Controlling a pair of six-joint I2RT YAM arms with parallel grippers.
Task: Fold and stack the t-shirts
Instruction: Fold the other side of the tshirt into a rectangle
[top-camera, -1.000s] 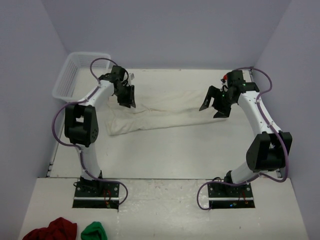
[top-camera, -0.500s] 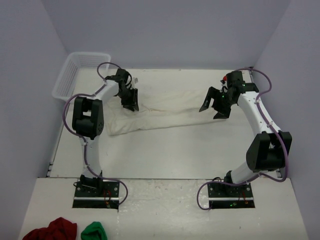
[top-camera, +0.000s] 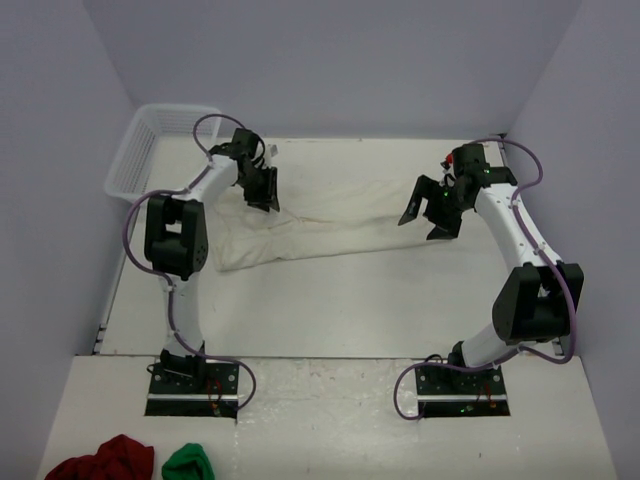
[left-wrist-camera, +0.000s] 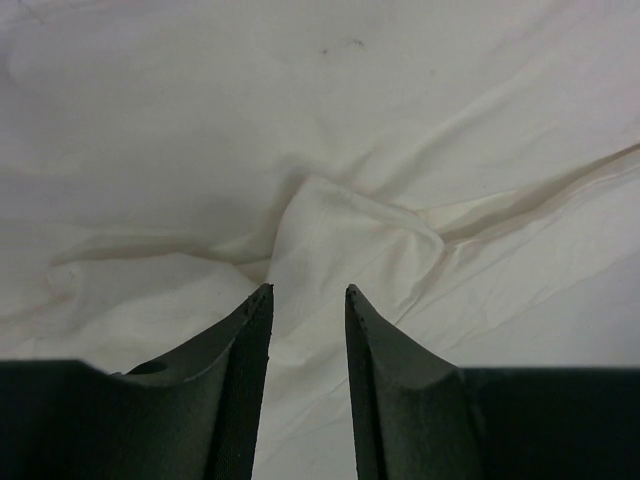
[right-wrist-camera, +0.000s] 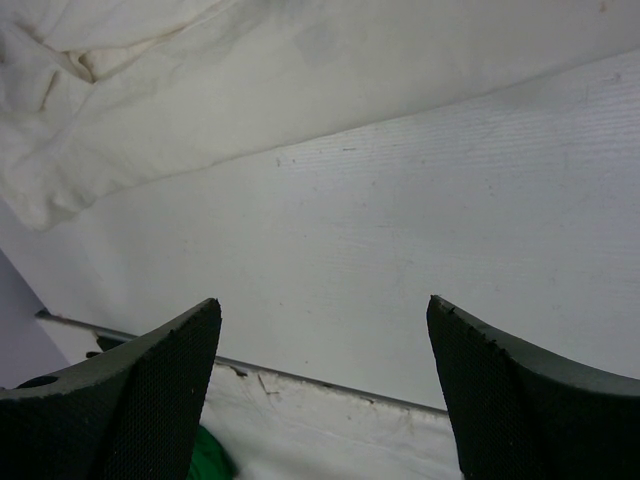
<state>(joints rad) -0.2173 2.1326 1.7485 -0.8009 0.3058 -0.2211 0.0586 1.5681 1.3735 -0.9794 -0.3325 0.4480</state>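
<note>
Two claws at the t-shirt (top-camera: 330, 228)
The off-white shirt lay crumpled across the middle of the table (top-camera: 350, 300). At its far left edge my left claw (left-wrist-camera: 308, 292) hovered part open over a raised fold. My right claw (right-wrist-camera: 325, 305) hung spread and empty by its right end. A white basket (top-camera: 150, 150) sat beyond.

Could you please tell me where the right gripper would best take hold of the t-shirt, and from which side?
Probably the flat end of the t-shirt nearest the open right gripper, coming straight down from above. The cloth lies rumpled elsewhere, but the edge there gives something to pinch, and it lies opposite the left gripper, which hovers over the shirt's left part.
</note>
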